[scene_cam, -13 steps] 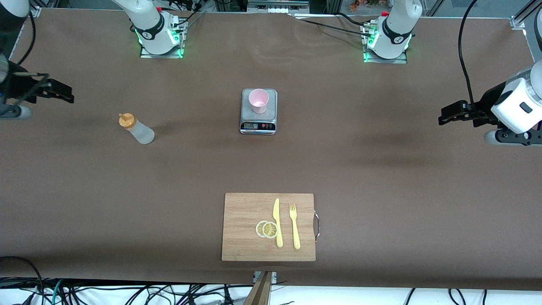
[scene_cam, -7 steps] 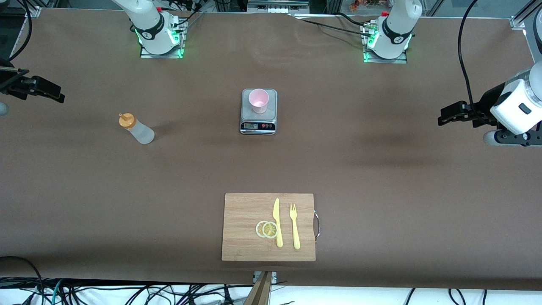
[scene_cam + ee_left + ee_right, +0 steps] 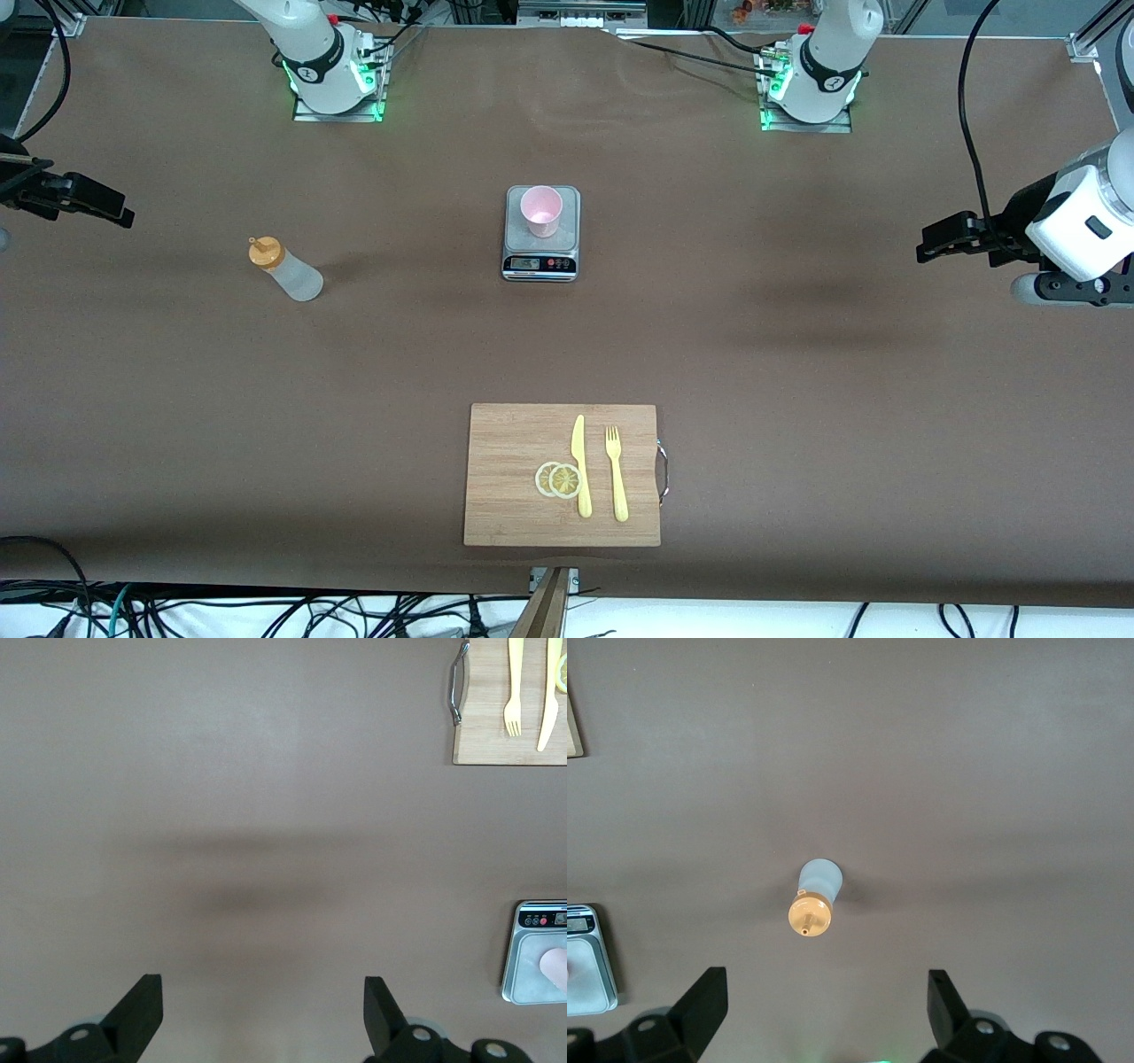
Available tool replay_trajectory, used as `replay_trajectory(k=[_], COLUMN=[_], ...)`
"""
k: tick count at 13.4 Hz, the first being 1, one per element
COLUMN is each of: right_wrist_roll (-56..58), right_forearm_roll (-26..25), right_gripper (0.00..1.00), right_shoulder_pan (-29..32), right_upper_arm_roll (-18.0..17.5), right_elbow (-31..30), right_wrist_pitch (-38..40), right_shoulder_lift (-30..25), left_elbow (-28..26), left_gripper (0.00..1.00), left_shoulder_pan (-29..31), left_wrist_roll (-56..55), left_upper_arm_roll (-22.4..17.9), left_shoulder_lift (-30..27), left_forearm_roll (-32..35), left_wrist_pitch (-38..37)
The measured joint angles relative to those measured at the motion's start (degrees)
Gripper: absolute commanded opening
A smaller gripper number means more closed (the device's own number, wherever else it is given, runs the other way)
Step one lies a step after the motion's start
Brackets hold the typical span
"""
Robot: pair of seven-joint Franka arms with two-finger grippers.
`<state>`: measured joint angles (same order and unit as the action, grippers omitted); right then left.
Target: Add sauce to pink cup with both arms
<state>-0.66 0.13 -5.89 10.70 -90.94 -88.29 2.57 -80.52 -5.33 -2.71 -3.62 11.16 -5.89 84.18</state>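
table (image 3: 797, 399) brown | cutting board (image 3: 514, 478) with knife, fork, lemon slices: whole in front view only | scale (image 3: 541, 257) bears pink cup (image 3: 540, 211) | sauce (image 3: 285, 269) upright toward right arm's end | left gripper (image 3: 928, 246), right gripper (image 3: 120, 211) both spread wide, empty, over table ends; wrist views show the gaps

Right arm (image 3: 18, 182) is cut off by the front view's edge; left arm (image 3: 1085, 226) likewise; scale (image 3: 537, 952) and pink cup (image 3: 556, 966) are cropped in the left wrist view; scale display digits are too small to read; cutting board (image 3: 574, 726) shows only a corner in the right wrist view.
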Motion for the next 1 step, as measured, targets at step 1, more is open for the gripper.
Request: replay_trajectory(k=[1], right_wrist_roll=[0.00], right_forearm_roll=[0.00], right_gripper=[1.00], right_shoulder_pan=[0.05], right_upper_arm_roll=[0.00], right_elbow=[-0.14], right_wrist_pitch=[-0.03], right_shoulder_lift=[-0.01], left_elbow=[0.00], left_gripper=[1.00], left_shoulder_pan=[0.00], left_wrist_roll=[0.00], left_upper_arm_roll=[0.00], left_shoulder_lift=[0.00], left_forearm_roll=[0.00], left_wrist_pitch=[0.00])
